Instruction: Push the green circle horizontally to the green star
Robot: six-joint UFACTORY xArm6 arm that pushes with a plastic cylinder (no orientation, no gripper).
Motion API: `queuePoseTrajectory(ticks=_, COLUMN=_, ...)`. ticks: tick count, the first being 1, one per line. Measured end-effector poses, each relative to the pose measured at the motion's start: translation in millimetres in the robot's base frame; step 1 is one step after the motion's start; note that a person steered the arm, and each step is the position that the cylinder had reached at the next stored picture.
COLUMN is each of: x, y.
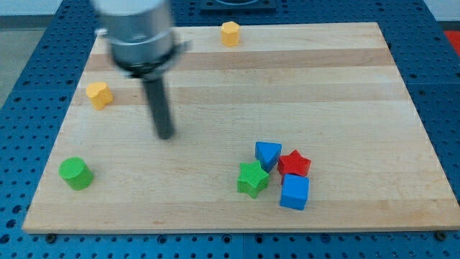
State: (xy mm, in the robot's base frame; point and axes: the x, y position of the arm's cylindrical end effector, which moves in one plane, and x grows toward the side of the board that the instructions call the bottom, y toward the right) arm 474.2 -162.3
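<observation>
Looking at the wooden board (237,79), largest first: my tip (165,134) sits left of centre in the frame, touching nothing. No gripper on this rod, so nothing is grasped or clamped; it's a bare pusher. Green circle (75,173) is in the lower left, down and left of my tip, well apart. Green star (252,178) is lower centre, roughly level with the circle, just beside the blue block (268,155). Judgement: the push runs rightward across the frame, so my tip needs to get to the circle's left side first.
</observation>
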Motion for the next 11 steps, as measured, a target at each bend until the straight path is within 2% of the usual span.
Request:
queuePoseTrajectory(ticks=1, x=20, y=-115)
queuePoseTrajectory(ticks=3, x=36, y=-142)
queuePoseTrajectory(ticks=4, x=64, y=-120)
queuePoseTrajectory(ticks=6, x=59, y=-1)
queuePoseTrajectory(ticks=8, x=59, y=-91)
queuePoseTrajectory(ticks=9, x=59, y=-59)
queuePoseTrajectory(ticks=10, x=59, y=6)
queuePoseTrajectory(ticks=11, x=59, y=-4)
